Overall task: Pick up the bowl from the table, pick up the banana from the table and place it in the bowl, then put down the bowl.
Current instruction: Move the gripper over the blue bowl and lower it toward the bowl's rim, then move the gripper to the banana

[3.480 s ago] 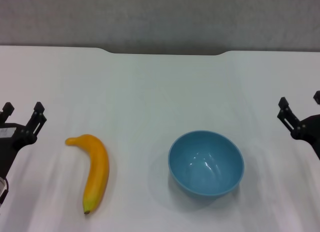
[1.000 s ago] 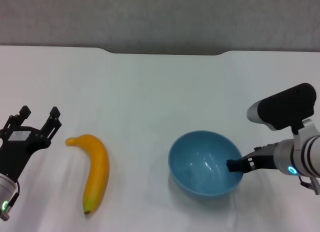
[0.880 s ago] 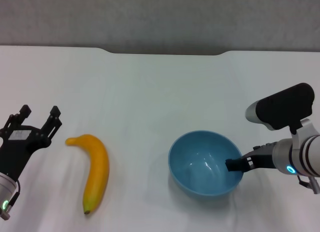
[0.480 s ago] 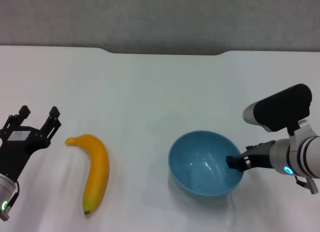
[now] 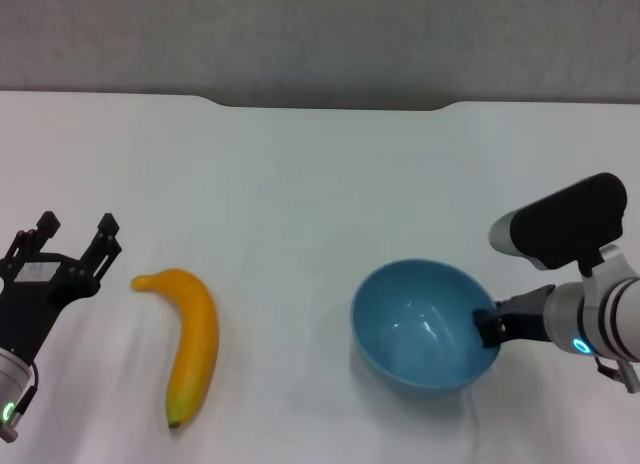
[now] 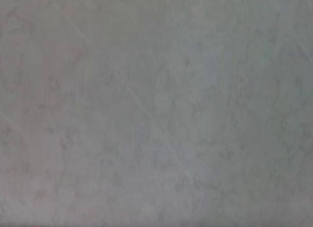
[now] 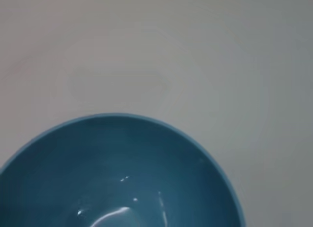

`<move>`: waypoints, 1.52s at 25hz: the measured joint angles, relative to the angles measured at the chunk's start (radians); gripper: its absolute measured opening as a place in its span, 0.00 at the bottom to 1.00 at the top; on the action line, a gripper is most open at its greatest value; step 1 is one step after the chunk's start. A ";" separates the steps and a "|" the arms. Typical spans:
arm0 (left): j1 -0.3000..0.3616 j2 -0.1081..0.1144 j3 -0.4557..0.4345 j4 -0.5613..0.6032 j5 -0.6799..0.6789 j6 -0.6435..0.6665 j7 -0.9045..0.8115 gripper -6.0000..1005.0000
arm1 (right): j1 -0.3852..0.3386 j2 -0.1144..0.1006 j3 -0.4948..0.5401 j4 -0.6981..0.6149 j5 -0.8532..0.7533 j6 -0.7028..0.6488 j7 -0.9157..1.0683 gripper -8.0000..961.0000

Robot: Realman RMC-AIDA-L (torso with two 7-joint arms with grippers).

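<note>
The light-blue bowl (image 5: 425,324) sits right of centre on the white table (image 5: 300,184), and my right gripper (image 5: 490,327) is closing on its right rim, one finger inside the wall. In the right wrist view the bowl (image 7: 117,178) fills the lower part, empty inside. The yellow banana (image 5: 190,339) lies on the table to the left, stem toward the far left, dark tip toward me. My left gripper (image 5: 75,229) hovers open just left of the banana's stem, apart from it. The left wrist view shows only bare pale surface.
The table's far edge has a shallow notch (image 5: 330,106) with a grey wall behind it. My right arm's dark and white forearm (image 5: 565,224) hangs over the table right of the bowl.
The bowl has shifted a little to the right together with my right gripper closing on its rim. My left gripper and the banana have stayed put over the last second.
</note>
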 joint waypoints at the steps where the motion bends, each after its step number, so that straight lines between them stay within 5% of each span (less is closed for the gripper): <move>1: 0.000 0.000 0.000 0.000 0.000 0.000 0.000 0.83 | -0.004 0.000 0.001 0.001 -0.002 0.000 0.000 0.31; 6: 0.001 0.000 0.000 0.000 0.000 0.000 0.000 0.83 | -0.009 0.000 0.004 0.001 -0.004 -0.002 0.000 0.12; 14: 0.020 0.011 0.004 -0.058 0.009 -0.044 -0.048 0.83 | -0.040 0.001 0.009 0.027 -0.004 -0.039 0.005 0.11; 17: 0.062 0.049 -0.001 -0.223 0.018 -0.199 -0.074 0.84 | -0.056 0.000 0.014 0.056 -0.004 -0.049 0.002 0.10; 18: 0.090 0.085 -0.008 -0.366 0.019 -0.357 -0.071 0.84 | -0.059 -0.001 0.015 0.064 -0.005 -0.050 0.001 0.10; 22: 0.125 0.114 -0.052 -0.567 0.020 -0.606 -0.020 0.84 | -0.059 -0.002 0.015 0.065 -0.005 -0.051 0.000 0.07; 25: 0.141 0.104 -0.115 -0.688 0.019 -0.821 0.070 0.84 | -0.059 -0.002 0.015 0.065 -0.005 -0.056 -0.001 0.06; 27: 0.141 0.068 -0.204 -0.788 0.014 -1.066 0.188 0.84 | -0.060 -0.002 0.015 0.065 -0.005 -0.060 -0.001 0.05; 28: 0.132 0.022 -0.294 -0.846 0.014 -1.275 0.275 0.84 | -0.060 -0.002 0.015 0.065 -0.005 -0.061 -0.001 0.05; 30: 0.123 0.001 -0.345 -0.878 0.012 -1.391 0.315 0.84 | -0.059 -0.002 0.015 0.065 -0.005 -0.061 -0.001 0.05; 38: 0.018 0.001 -0.480 -0.927 0.025 -1.791 0.360 0.85 | -0.057 -0.002 0.014 0.065 -0.005 -0.062 -0.001 0.05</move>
